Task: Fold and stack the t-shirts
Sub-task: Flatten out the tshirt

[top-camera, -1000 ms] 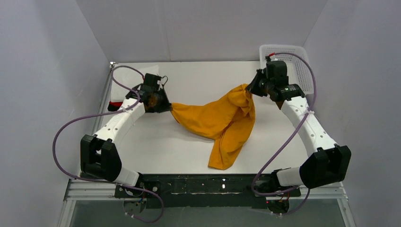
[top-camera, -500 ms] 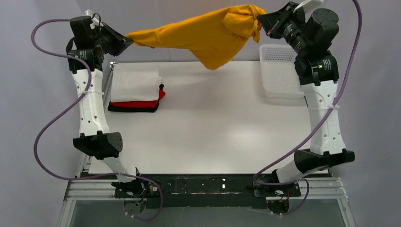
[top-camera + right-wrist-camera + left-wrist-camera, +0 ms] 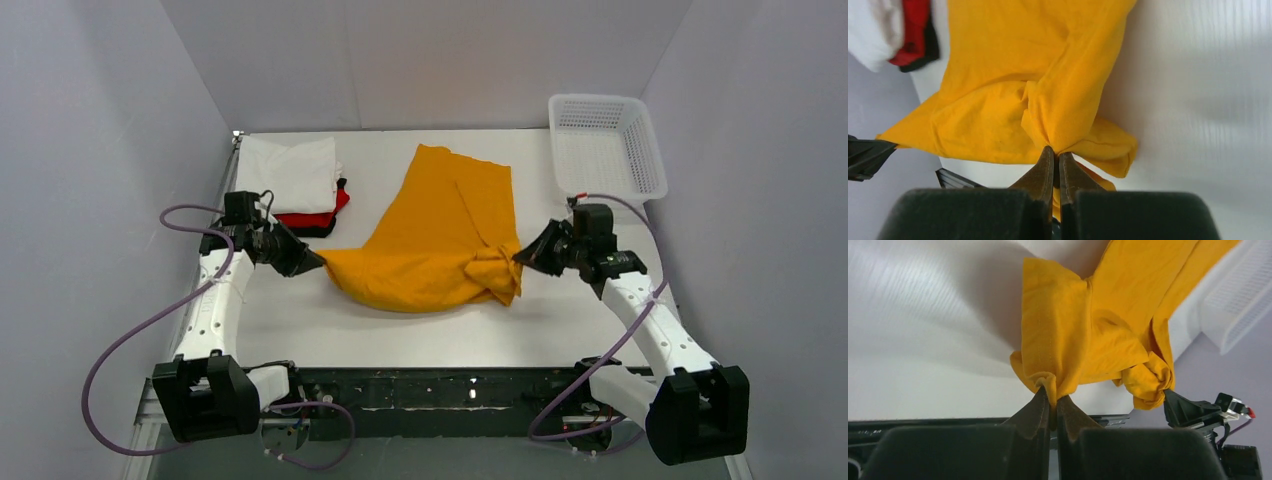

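The mustard-orange t-shirt (image 3: 430, 235) lies spread on the white table, its far end toward the back wall and its near edge stretched between my grippers. My left gripper (image 3: 316, 262) is shut on the shirt's near left corner (image 3: 1052, 382). My right gripper (image 3: 522, 256) is shut on a bunched near right corner (image 3: 1055, 142). A folded stack of a white t-shirt (image 3: 290, 172) over a red one (image 3: 312, 215) and a black one (image 3: 318, 231) sits at the back left, also showing in the right wrist view (image 3: 910, 35).
A white plastic lattice basket (image 3: 605, 145) stands at the back right corner. Grey walls close in the table on three sides. The black rail (image 3: 450, 390) runs along the near edge between the arm bases.
Both grippers had swung the shirt high in the air half a second ago. Now they have come down toward the near edge, and the shirt lies spread on the table.
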